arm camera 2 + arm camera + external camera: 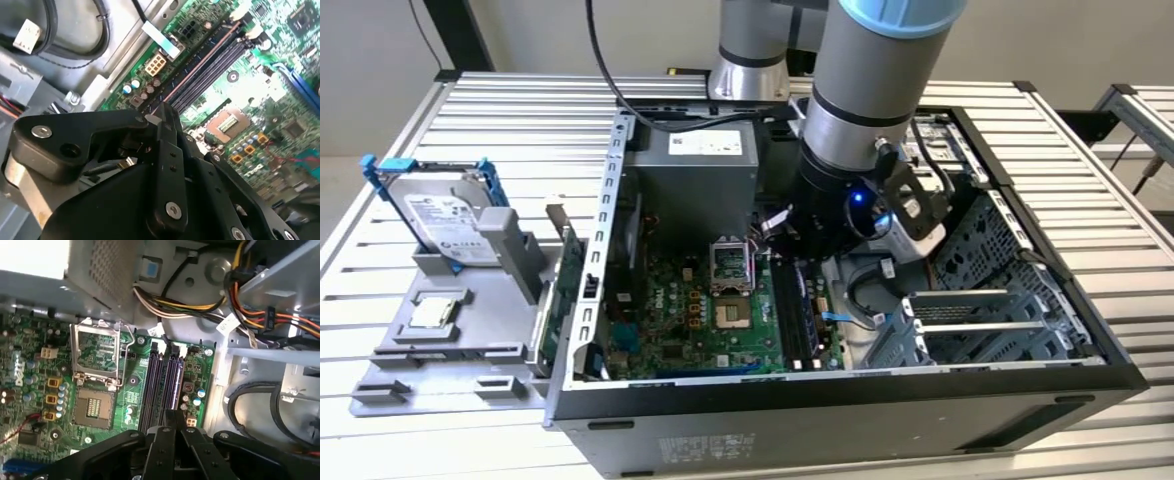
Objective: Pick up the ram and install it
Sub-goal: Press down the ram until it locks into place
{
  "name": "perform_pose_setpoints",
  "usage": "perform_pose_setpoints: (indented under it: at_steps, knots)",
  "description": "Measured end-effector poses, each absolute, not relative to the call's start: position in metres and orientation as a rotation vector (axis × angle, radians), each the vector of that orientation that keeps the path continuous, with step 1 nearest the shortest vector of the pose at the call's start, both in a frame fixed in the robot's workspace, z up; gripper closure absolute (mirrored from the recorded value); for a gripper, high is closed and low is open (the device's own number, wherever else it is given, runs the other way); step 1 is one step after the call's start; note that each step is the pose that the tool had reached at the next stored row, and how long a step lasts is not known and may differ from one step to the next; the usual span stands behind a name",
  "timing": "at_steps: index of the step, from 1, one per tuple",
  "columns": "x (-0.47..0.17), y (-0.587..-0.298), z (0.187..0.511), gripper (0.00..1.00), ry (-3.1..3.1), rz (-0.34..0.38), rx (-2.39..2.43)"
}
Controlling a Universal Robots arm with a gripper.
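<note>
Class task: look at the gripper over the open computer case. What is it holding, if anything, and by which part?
The gripper is shut on the ram, gripping its upper edge, over the motherboard's memory slots.

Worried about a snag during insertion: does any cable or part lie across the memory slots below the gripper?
Nothing visible does. In both wrist views the memory slots lie uncovered just ahead of the gripper. The cable bundle runs off the board beyond their ends, and the processor socket sits beside them.

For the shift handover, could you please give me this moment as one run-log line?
gripper: shut on ram | ram: edge-on over memory slots | location: inside computer case | CPU socket: latch open
</note>
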State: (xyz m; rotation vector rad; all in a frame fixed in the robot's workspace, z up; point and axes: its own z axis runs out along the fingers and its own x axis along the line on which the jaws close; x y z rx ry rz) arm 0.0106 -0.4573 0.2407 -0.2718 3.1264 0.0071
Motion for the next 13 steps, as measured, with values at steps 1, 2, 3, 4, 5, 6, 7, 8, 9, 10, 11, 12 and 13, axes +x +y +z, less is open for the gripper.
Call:
perform_pose_setpoints:
  at_steps: [1, 2, 3, 4, 5, 6, 7, 8, 9, 10, 11, 12, 13]
  knots:
    - [0.0106, -0.4573, 0.2408, 1.0, 3.124, 0.007, -0.301]
    - [0.0106, -0.4573, 0.2408, 1.0, 3.121, 0.007, -0.33]
    - [0.0106, -0.4573, 0.2407, 1.0, 3.118, 0.007, -0.357]
    - [0.0106, -0.4573, 0.2407, 1.0, 3.115, 0.007, -0.385]
    - [0.0106, -0.4573, 0.2408, 1.0, 3.111, 0.007, -0.413]
    - [0.0106, -0.4573, 0.2408, 1.0, 3.107, 0.007, -0.443]
    - [0.0106, -0.4573, 0.2408, 1.0, 3.103, 0.007, -0.47]
    - [0.0106, -0.4573, 0.2407, 1.0, 3.099, 0.007, -0.498]
    - [0.0106, -0.4573, 0.2408, 1.0, 3.094, 0.007, -0.526]
    - [0.0106, -0.4573, 0.2407, 1.0, 3.089, 0.008, -0.556]
    - [0.0106, -0.4573, 0.2408, 1.0, 3.084, 0.007, -0.584]
    - [0.0106, -0.4573, 0.2408, 1.0, 3.079, 0.008, -0.61]
    - [0.0106, -0.4573, 0.2408, 1.0, 3.073, 0.008, -0.64]
